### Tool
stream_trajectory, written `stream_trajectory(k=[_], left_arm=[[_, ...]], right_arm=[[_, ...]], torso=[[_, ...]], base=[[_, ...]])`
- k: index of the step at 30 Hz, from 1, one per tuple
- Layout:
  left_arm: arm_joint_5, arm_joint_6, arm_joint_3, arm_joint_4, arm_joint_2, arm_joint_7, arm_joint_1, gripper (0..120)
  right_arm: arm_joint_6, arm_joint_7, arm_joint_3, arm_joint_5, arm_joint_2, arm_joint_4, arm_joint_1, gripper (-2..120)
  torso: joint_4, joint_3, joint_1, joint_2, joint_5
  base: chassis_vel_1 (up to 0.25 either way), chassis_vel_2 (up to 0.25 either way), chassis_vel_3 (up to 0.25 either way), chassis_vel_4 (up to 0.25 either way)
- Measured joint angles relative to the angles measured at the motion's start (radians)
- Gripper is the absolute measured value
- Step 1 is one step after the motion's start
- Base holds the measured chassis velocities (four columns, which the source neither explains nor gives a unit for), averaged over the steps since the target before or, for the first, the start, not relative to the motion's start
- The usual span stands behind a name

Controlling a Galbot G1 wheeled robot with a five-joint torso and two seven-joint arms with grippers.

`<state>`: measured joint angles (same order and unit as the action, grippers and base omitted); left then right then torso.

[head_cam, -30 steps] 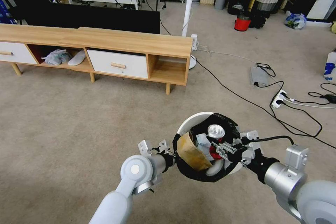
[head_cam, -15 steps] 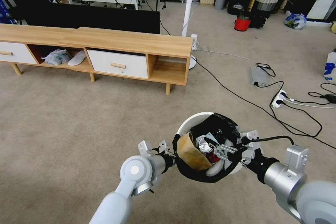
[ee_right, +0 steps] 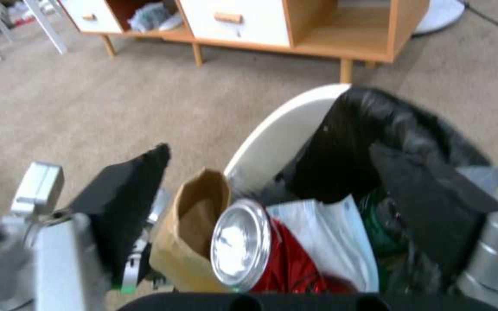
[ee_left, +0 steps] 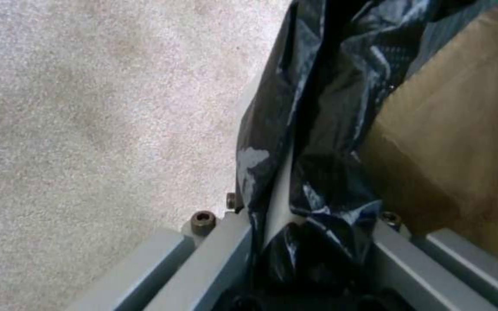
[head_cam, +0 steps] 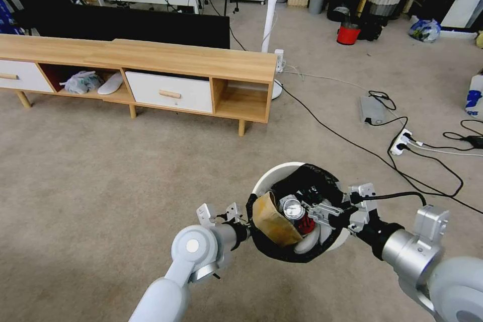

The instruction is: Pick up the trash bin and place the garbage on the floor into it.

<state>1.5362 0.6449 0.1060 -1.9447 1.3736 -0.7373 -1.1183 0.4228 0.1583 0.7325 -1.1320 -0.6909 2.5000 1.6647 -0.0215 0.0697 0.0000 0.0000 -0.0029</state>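
Note:
The trash bin [head_cam: 272, 174], white with a black bag liner, hangs above the carpeted floor [head_cam: 126, 176] in front of me. My left gripper [head_cam: 245, 228] is shut on its near-left rim, with the bag [ee_left: 307, 142] pinched between the fingers [ee_left: 226, 255]. My right gripper [head_cam: 316, 211] hovers over the bin's mouth, open, its black fingers [ee_right: 128, 198] spread wide. Garbage lies inside: a crushed red can [ee_right: 246, 246] with its silver end up [head_cam: 292, 209], a brown paper carton [head_cam: 274, 221] [ee_right: 188, 233], a white wrapper [ee_right: 335, 242] and something green [ee_right: 378, 220].
A long wooden TV cabinet [head_cam: 191, 68] with white drawers stands ahead on the left. Black cables [head_cam: 352, 143] and a white power strip [head_cam: 401, 142] cross the carpet on the right. A white fan stand [head_cam: 274, 15] and a red bucket [head_cam: 348, 34] are farther back.
The red can has dropped lower and to the left inside the bin, coming to rest beside the carton. The right arm shifted slightly; the left gripper keeps its hold.

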Motion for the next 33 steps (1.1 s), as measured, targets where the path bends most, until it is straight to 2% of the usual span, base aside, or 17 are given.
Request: stream_trajectory(k=[3, 5, 13, 16, 22, 31, 33], left_arm=[[0.000, 0.000, 0.002, -0.002, -0.001, 0.000, -0.001, 0], [0.000, 0.000, 0.007, -0.007, -0.005, -0.001, -0.005, 0], [-0.001, 0.001, 0.013, -0.015, -0.003, -0.002, -0.013, 0], [-0.011, 0.003, 0.018, -0.020, -0.001, -0.002, -0.026, 0], [-0.022, 0.006, 0.034, -0.035, -0.004, 0.002, -0.049, 0], [-0.025, 0.007, 0.067, -0.059, -0.017, 0.005, -0.073, 0], [-0.033, 0.008, 0.080, -0.066, -0.017, 0.008, -0.081, 0]], right_arm=[[-0.006, -0.008, 0.004, -0.001, 0.000, 0.000, 0.000, 96], [-0.026, -0.053, 0.028, 0.001, -0.001, 0.000, 0.002, 99], [-0.053, -0.097, 0.066, 0.001, -0.001, 0.000, 0.008, 100], [-0.088, -0.114, 0.098, 0.007, -0.002, 0.000, 0.018, 100], [-0.145, -0.143, 0.146, 0.084, -0.016, 0.000, 0.044, 100], [-0.206, -0.161, 0.197, 0.215, -0.084, 0.000, 0.085, 100], [-0.238, -0.198, 0.222, 0.334, -0.129, 0.000, 0.121, 100]], torso=[[0.0000, 0.000, 0.000, 0.000, 0.0000], [0.0000, 0.000, 0.000, 0.000, 0.0001], [0.0000, 0.000, 0.000, 0.000, 0.0001], [0.0000, 0.000, 0.000, 0.000, 0.0000], [0.0000, 0.000, 0.000, 0.000, 0.0000], [0.0002, 0.000, 0.000, 0.000, 0.0001], [-0.0001, 0.000, 0.000, 0.000, 0.0000]], base=[[0.000, 0.000, 0.000, 0.000], [0.000, 0.000, 0.000, 0.000], [0.000, 0.000, 0.000, 0.000], [0.000, 0.000, 0.000, 0.000], [0.000, 0.000, 0.000, 0.000], [0.000, 0.000, 0.000, 0.000], [0.000, 0.000, 0.000, 0.000]])
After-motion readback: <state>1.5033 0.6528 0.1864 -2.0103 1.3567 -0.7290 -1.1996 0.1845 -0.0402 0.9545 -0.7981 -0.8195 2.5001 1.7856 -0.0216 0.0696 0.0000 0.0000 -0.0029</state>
